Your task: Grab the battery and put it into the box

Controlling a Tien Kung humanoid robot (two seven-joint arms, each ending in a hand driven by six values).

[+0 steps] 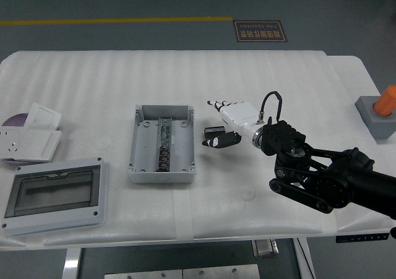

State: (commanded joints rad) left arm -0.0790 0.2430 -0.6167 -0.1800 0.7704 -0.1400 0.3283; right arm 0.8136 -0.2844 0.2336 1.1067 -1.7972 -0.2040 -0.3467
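The battery [214, 130] is a small black cylinder lying on the white table just right of the box. The box [162, 144] is an open grey enclosure with a terminal strip down its middle. My right hand [215, 122], white with black fingertips, reaches in from the right on a black arm. It straddles the battery with its fingers [218, 103] stretched out behind it and the thumb [218, 141] in front. The hand is open and I cannot tell whether it touches the battery. My left arm is out of view.
The box's lid [52, 195], with a clear window, lies at the front left. White socket plates [28, 140] and a purple disc [12, 121] sit at the left edge. An orange piece on a grey block [378, 111] stands at the far right.
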